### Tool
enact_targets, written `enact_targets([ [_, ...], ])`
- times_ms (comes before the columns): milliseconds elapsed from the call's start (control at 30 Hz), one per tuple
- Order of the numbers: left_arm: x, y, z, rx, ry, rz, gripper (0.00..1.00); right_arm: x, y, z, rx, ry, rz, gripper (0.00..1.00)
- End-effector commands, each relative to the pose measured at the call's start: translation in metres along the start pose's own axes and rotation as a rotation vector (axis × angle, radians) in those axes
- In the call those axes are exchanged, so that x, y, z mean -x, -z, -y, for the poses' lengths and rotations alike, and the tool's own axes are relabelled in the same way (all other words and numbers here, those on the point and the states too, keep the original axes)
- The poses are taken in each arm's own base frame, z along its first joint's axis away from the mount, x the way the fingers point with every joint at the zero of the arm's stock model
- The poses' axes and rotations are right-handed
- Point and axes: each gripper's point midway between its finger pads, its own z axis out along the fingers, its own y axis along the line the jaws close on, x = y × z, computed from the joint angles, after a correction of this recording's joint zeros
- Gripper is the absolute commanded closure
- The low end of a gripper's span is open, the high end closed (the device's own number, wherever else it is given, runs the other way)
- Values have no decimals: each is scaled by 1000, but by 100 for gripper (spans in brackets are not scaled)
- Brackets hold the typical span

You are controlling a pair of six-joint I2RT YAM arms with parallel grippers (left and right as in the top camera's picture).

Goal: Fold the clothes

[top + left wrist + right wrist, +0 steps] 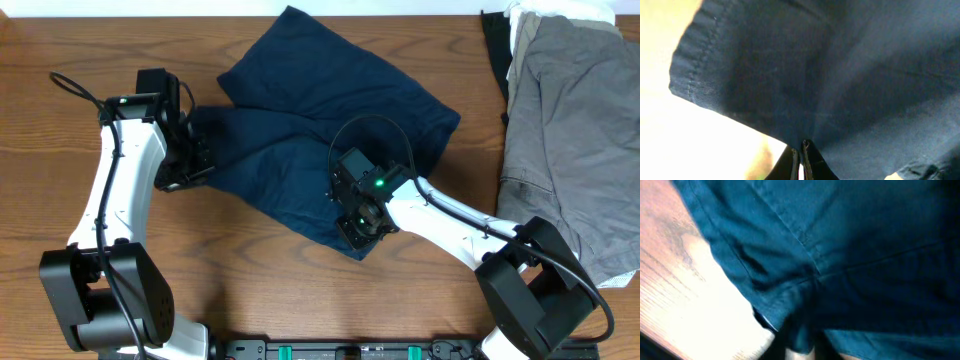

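The dark navy shorts (330, 130) lie spread and wrinkled on the wooden tabletop (250, 290), a little above and left of its centre, one wide leg reaching toward the far edge and the rest slanting down toward the near side; the left tool (200, 160) sits at the shorts' left edge, where the cloth is drawn out into a narrow tongue toward it; in the left wrist view the left tool (802, 147) has its two dark fingers (789, 164) pressed together with only a thin slit between them, pinched on the shorts (840, 75) at the fold just above their tips, the stitched hem running off to the upper left; the right tool (362, 225) rests on the shorts' lower corner near the middle of the tabletop; in the right wrist view the shorts (850, 245) fill most of the frame and bunch into folds at the bottom centre, covering the fingers, so I cannot tell whether that tool is open or closed; a light grey garment (575, 130) lies at the right edge, well apart from the shorts, with a white cloth (560, 12) and a black piece (493, 45) at its far end.
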Motion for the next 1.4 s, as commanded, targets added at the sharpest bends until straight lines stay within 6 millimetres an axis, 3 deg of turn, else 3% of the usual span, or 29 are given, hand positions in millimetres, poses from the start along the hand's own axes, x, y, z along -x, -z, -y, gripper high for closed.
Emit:
enact_targets([
  [0,-7,0,-10,43,-6,-32,94,1,12,13,-4,-72,6,99],
  [167,-27,1,-16,68,-1,-115,94,-11,49,39,9,-208,-3,99],
  [267,-36,3,-18,78,1,-151,94,-22,85,59,8,-299,42,99],
  [467,-45,4,-21,89,3,-189,94,-59,139,95,-22,-476,110,99],
  [567,-51,5,-22,96,7,-210,94,-68,150,104,-25,-506,132,99],
  [733,-56,4,-20,99,6,-219,94,-74,152,108,-47,-506,123,99],
  [767,-56,3,-18,97,-2,-216,94,-75,152,110,-58,-507,120,96],
  [833,-58,2,-13,98,-21,-215,94,-77,152,115,-86,-511,115,75],
  [900,-60,1,-7,95,-44,-219,94,-78,152,118,-106,-512,113,47],
  [1000,-70,-1,7,76,-84,-241,94,-82,152,120,-122,-516,100,25],
  [1167,-100,-12,25,54,-140,-324,94,-92,151,117,-123,-533,57,20],
  [1367,-135,-28,20,88,-59,-321,94,-101,148,125,-175,-631,39,20],
])
